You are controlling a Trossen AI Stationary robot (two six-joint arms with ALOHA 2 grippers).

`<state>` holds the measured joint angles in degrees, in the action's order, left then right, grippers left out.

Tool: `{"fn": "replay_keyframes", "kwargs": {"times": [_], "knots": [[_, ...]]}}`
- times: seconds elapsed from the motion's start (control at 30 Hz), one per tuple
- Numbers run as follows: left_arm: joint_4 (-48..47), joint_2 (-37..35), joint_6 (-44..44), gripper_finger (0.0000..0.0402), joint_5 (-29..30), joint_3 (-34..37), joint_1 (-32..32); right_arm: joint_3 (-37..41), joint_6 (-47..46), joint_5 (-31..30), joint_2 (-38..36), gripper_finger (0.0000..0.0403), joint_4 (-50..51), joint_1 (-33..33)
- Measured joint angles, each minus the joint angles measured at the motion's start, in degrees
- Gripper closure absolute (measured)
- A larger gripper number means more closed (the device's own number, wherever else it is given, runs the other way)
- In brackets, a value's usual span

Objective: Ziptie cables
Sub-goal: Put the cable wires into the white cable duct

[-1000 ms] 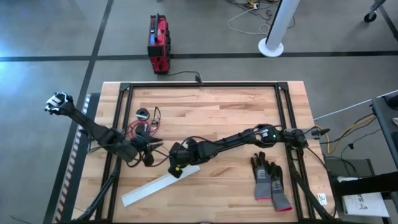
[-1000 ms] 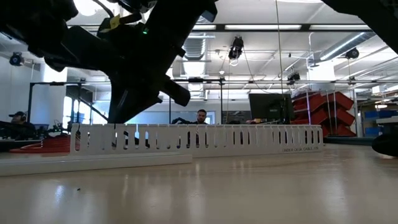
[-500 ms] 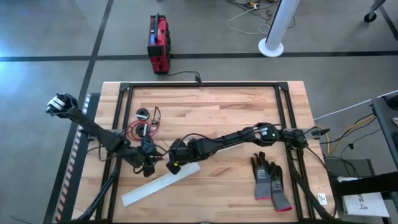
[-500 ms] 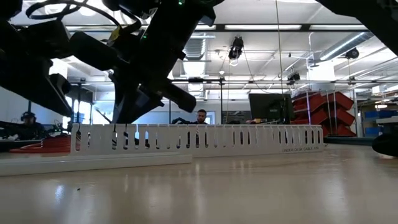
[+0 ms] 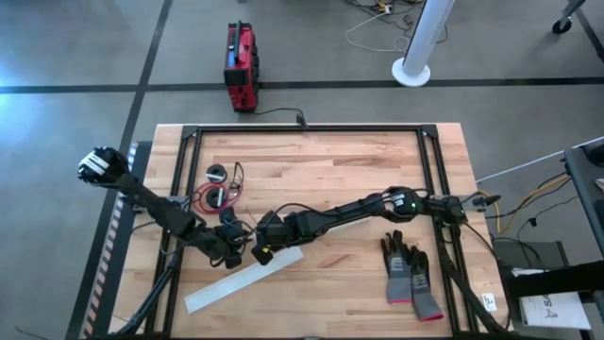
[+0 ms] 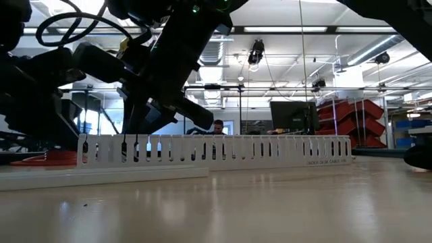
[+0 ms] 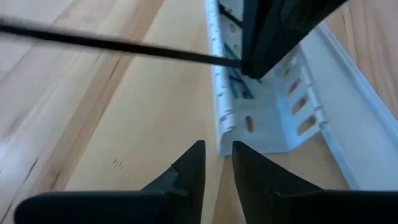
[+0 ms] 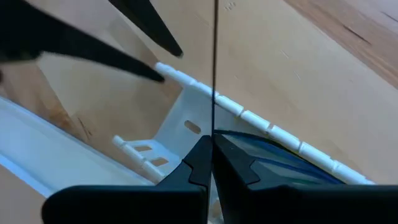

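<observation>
Near the front edge of the counter [image 5: 359, 179] you have two long white pieces lying at a slant, a smooth flat strip and a slotted channel, and both grippers meet over the channel's left end. Your left gripper [image 5: 242, 253] sits just beside that end with its fingers nearly closed, only a narrow gap between them, and nothing in its grasp. Your right gripper [image 5: 265, 249] is over the same end, its fingers pressed together on one thin black zip tie that runs taut away from it. From the low view the two arms crowd together above the channel's left part and hide what lies behind it.

The cables to tie lie in the channel, under the grippers. Farther back on the left, other cables [image 5: 215, 196] lie on the counter: loose black loops with one small coil of red and black wire, well apart from both grippers, next to one small round black object [image 5: 216, 173]. Off to the right lies one pair of grey and black gloves [image 5: 411, 276], clear of the arms.

Beyond the counter, on the floor, stand one red box [image 5: 240, 66] with its thick black cord and one white post [image 5: 421, 42].
</observation>
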<state>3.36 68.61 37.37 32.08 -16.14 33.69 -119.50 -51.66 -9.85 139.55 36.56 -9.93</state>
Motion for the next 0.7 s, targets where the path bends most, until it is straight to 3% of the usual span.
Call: {"fn": "replay_keyframes", "kwargs": {"times": [0.2, 0.5, 0.6, 0.7], "knots": [[6.7, 5.5, -6.5, 0.0313, 0.2, 0.0, 0.0, 0.0, 0.1, 0.3, 0.1, 0.0403, -0.6, 0.0], [11.7, 10.8, -8.9, 0.0279, 3.9, 0.0, 0.0, 0.0, 0.0, 0.8, 0.1, 0.0403, -1.2, 0.4], [12.6, 12.4, -8.9, 0.0288, 4.0, 0.0, 0.0, 0.0, -0.1, 0.8, 0.1, 0.0403, -1.3, 0.4], [14.4, 14.0, -8.8, 0.0324, 4.1, 0.0, 0.0, 0.0, -0.4, 0.9, 0.1, 0.0403, -1.3, 0.5]]}}
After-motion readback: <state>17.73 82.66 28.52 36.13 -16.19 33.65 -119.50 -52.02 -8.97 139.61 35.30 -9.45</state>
